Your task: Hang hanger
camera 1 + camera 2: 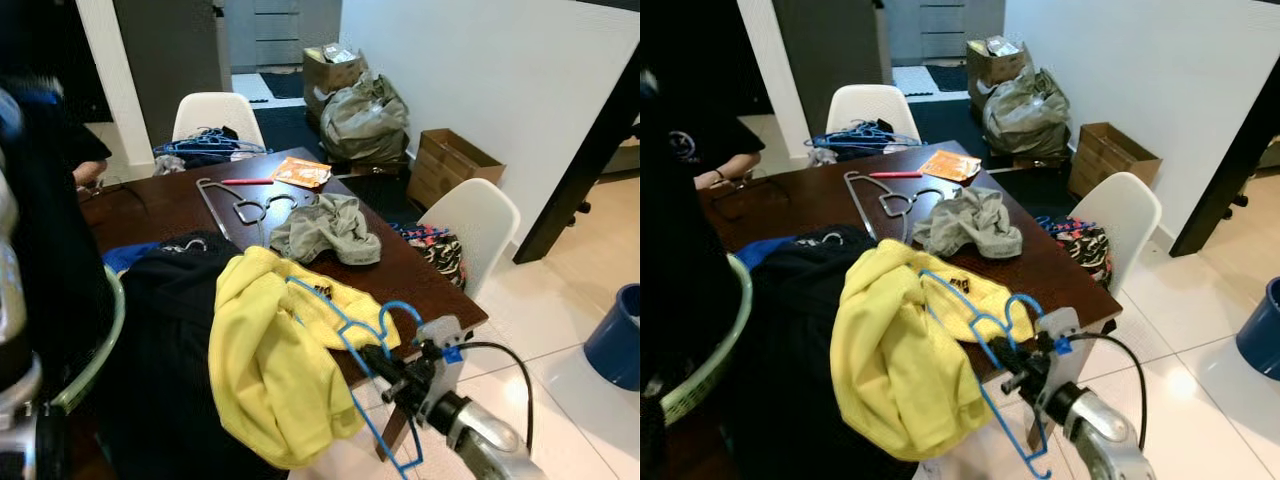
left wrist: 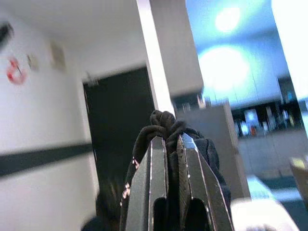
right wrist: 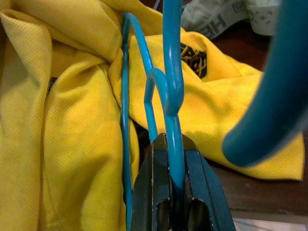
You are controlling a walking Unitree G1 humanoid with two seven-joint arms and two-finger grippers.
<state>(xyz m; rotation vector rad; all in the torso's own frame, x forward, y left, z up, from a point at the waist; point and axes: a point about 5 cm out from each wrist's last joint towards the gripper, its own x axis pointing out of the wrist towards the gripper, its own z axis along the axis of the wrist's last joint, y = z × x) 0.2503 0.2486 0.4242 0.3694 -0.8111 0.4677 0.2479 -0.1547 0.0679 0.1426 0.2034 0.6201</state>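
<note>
Right gripper (image 1: 385, 368), lower right of frame, clamped tight on blue hanger (image 1: 352, 352) w/ no gap showing betw. fingers in wrist view, wire pinched near its hook. Hanger's far arm lying free over yellow shirt (image 1: 270, 365), frame centre-bottom, draped over near edge of dark wooden table (image 1: 415, 270); prob. held so to keep empty hanger ready for carrying to a rail.

Left gripper (image 2: 172, 159) raised, pressed closed around bunched black cloth (image 2: 166, 125), wrist view aimed at wall and doorway; likely lifting dark garment clear.

Mid-frame on table: grey garment (image 1: 325, 228), grey hangers (image 1: 245, 205). Upper centre: orange packet (image 1: 301, 171). White chair (image 1: 215, 115) behind w/ more hangers. Green basket rim (image 1: 100, 345) at left. No rail in sight; hanging not yet done, by the look.
</note>
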